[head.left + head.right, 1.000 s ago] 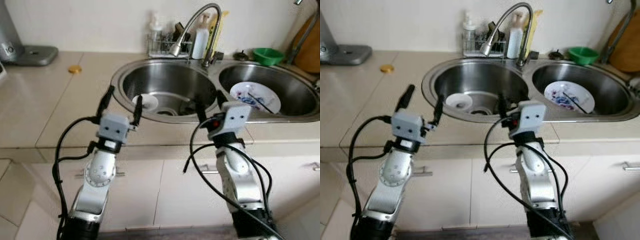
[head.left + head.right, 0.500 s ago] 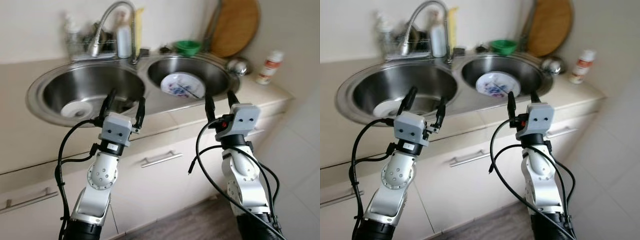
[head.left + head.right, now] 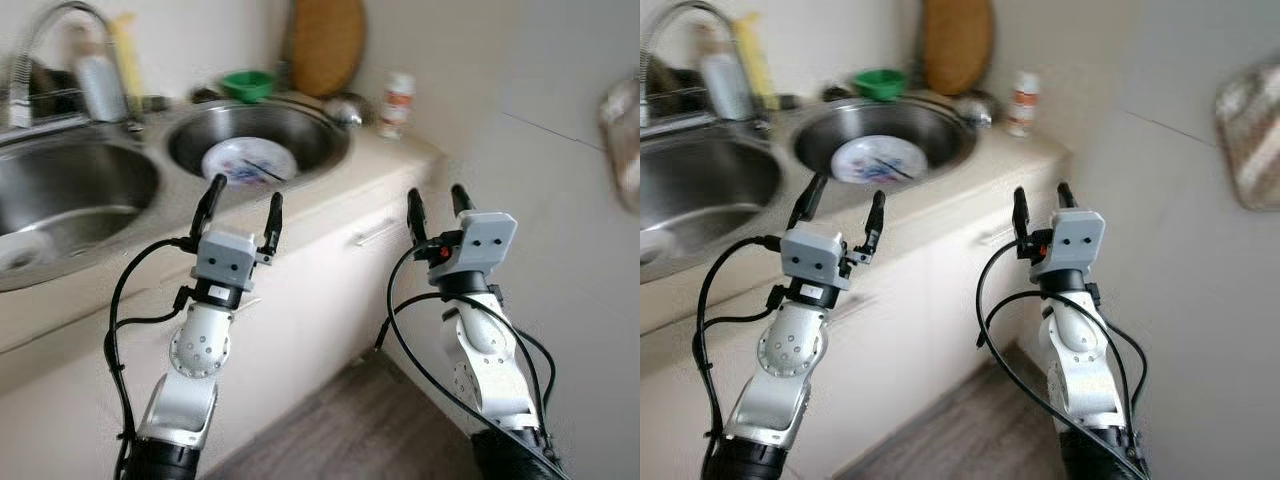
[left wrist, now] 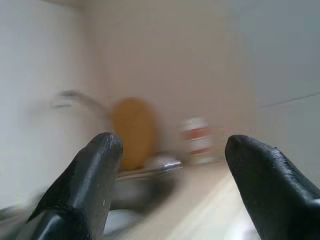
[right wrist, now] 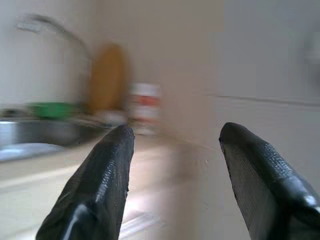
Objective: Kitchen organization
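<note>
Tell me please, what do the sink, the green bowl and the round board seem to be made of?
Sink: likely stainless steel, grey and shiny with reflections. Green bowl: probably plastic, given the bright uniform colour, though blur leaves it open. Round board: looks wooden, matt warm brown.

Two sink basins [image 3: 300,150], one patterned plate [image 3: 247,162], one green bowl [image 3: 247,83], one round wooden board [image 3: 326,42], one red-labelled bottle [image 3: 398,103], two faucets [image 3: 45,25].
</note>
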You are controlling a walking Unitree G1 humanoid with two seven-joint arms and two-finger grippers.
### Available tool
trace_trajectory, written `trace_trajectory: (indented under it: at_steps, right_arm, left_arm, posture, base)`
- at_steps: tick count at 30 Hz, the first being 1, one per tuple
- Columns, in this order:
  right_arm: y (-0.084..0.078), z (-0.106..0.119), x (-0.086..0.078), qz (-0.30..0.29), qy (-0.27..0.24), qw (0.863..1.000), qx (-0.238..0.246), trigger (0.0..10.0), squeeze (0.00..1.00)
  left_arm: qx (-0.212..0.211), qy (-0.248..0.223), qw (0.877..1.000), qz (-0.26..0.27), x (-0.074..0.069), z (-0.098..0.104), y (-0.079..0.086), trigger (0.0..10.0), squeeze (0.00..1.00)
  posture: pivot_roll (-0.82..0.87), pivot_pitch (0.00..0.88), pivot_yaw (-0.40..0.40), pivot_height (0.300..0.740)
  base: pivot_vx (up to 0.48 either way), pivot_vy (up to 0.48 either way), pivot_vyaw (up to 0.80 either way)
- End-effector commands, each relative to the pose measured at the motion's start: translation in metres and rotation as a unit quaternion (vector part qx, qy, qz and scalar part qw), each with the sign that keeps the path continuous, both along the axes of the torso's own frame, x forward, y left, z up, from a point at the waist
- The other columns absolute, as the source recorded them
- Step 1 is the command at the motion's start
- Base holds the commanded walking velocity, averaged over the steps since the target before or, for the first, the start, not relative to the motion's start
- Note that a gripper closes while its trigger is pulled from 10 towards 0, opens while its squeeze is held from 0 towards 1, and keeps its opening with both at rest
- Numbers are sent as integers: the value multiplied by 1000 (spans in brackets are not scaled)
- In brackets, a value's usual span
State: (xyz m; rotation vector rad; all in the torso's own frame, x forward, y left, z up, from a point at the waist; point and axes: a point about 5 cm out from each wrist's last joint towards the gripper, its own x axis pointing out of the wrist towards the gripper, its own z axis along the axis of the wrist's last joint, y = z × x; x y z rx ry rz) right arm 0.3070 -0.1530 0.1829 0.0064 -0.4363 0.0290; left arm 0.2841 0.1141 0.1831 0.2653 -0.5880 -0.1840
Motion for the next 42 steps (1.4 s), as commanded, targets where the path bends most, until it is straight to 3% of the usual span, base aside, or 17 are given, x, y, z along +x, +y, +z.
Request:
trace_trajectory:
  at_steps: [1, 26, 42]
  right_arm:
    - [1, 4, 0, -2, -8, 1000, -2, 10000, 0]
    - [-7, 4, 2, -34, -5, 999, 3, 10000, 0]
    - [-27, -2, 8, -108, 30, 994, 17, 10000, 0]
  left_arm:
    - [6, -7, 1000, 2, 0, 4, 3, 10000, 0]
    - [0, -2, 1000, -1, 1, 0, 2, 10000, 0]
    - [-15, 18, 1000, 10, 3, -5, 7, 10000, 0]
  posture:
    - [20, 0, -21, 740]
    - [16, 0, -21, 740]
    - [16, 0, -25, 740]
  base:
    - [0, 0, -800]
    - [0, -196, -800]
    - [0, 0, -800]
